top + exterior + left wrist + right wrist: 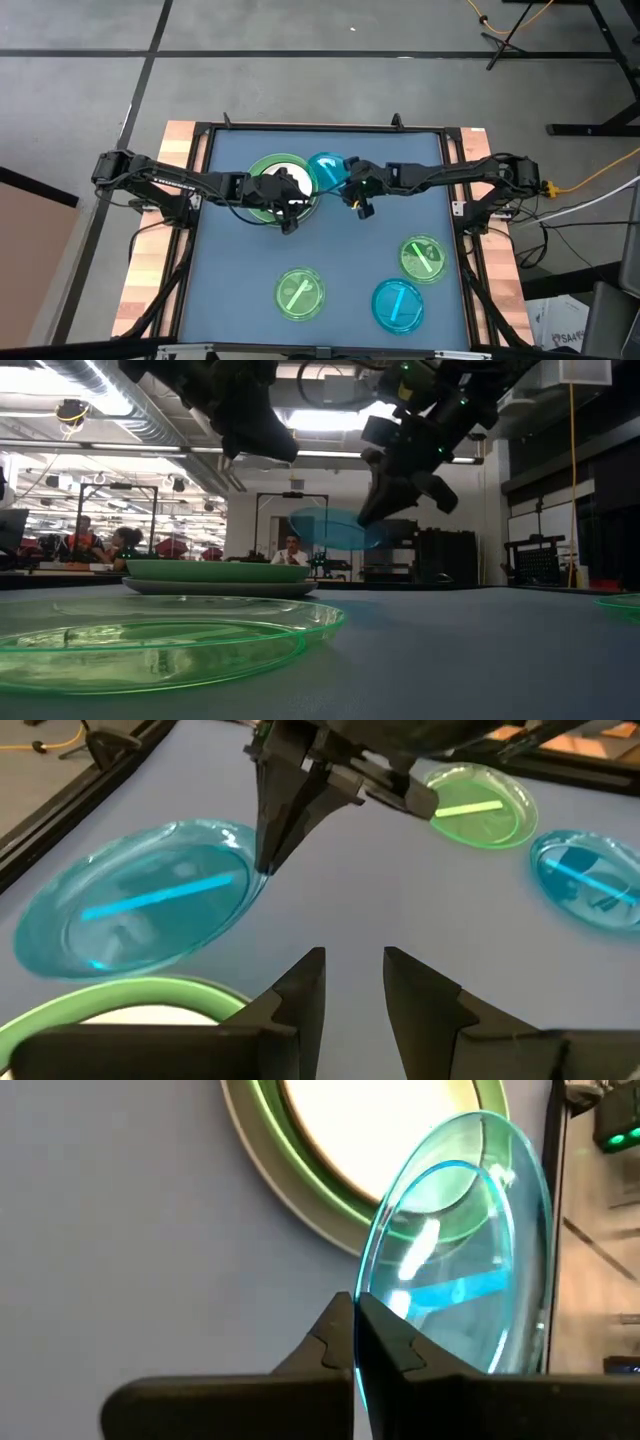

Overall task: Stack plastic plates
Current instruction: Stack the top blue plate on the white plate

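High view: right fingers [356,192] clamped on blue plate [326,171], stack [262,172] half-hidden under slightly parted left fingers [289,213].

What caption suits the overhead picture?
Right tool carries a blue plate by its rim toward the green-rimmed stack; left tool hovers there.

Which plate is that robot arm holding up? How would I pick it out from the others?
Start at the stack of plates at the far middle of the table. Just to its right, the right pincer is shut on the rim of a see-through blue plate. Unlike the other blue plate lying near the front, it hangs in the air.
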Robot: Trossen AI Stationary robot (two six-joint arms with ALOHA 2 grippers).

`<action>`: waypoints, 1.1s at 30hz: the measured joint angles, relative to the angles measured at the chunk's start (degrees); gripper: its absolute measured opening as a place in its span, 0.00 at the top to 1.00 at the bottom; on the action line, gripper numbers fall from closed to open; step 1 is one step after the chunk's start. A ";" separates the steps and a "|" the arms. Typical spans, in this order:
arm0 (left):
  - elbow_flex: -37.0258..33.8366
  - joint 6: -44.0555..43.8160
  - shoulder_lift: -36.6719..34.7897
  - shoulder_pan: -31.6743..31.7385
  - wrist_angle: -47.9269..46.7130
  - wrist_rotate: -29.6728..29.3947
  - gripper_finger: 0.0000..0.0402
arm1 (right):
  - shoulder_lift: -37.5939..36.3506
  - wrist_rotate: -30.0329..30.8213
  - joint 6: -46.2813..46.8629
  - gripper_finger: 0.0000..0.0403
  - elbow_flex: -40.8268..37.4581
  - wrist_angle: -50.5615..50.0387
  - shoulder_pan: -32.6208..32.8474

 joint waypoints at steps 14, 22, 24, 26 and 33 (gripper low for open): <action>-0.02 -0.07 -1.13 -4.20 0.75 0.04 0.76 | 0.00 -4.12 -4.21 1.00 0.30 1.87 0.00; 0.04 -0.50 -5.21 -9.89 -0.84 0.01 0.76 | 0.00 -6.38 -5.89 1.00 0.30 5.76 0.00; 0.04 -0.52 -6.15 -11.23 -1.39 -0.15 0.76 | 0.00 -7.12 -5.89 1.00 0.33 6.60 0.00; 0.04 -0.54 -6.71 -12.57 -2.54 -0.15 0.76 | 0.00 -7.66 -5.89 1.00 0.33 7.68 0.00; 0.04 -0.59 -6.84 -16.31 -3.17 -0.15 0.76 | 0.02 -12.54 -9.03 1.00 0.38 11.36 0.00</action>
